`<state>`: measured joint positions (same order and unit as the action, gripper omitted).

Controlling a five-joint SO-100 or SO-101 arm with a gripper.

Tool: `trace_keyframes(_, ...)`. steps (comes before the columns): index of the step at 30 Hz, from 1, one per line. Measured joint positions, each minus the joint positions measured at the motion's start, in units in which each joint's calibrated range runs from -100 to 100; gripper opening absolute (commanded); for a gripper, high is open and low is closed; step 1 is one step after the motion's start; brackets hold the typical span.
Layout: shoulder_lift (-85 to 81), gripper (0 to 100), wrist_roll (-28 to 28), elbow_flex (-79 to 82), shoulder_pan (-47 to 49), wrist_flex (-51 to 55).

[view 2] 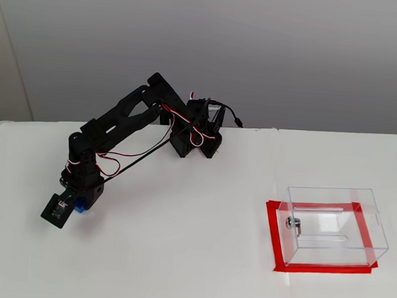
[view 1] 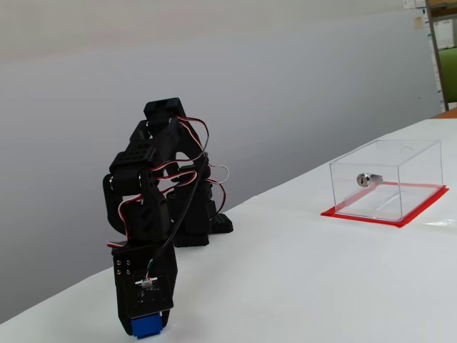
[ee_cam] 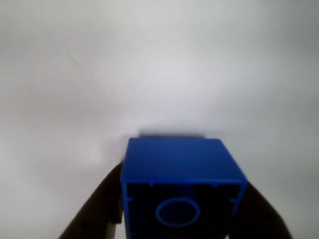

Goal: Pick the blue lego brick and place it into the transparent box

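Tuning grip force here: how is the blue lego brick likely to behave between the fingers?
The blue lego brick looks like hollow moulded plastic, so probably stiff and light. Its flat, boxy sides suit the gripper and make rolling unlikely. The smooth, glossy faces could slip under a weak squeeze.

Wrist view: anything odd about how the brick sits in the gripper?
Slightly. The blue lego brick is held between the fingers of the gripper with its hollow underside toward the camera, so it is upside down. No damage or spill.

blue lego brick [ee_cam: 182,179]: bottom cropped, wrist view | claw [ee_cam: 182,209] fingertips: cut off
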<state>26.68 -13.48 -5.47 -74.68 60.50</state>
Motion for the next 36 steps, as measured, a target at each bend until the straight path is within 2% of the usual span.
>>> trace_keyframes(8, -0.25, 18, 0.0, 0.0, 1.92, 0.0)
trace_keyframes(13, -0.51, 10, 0.0, 0.0, 2.46, 0.0)
trace_keyframes(21, -4.74, 9, 0.0, 0.09, 4.38, 0.0)
trace_keyframes(29, -18.1, 9, 0.2, 0.09, 8.97, -1.03)
trace_keyframes(36, -34.42, 9, 0.2, 0.09, 18.27, -9.25)
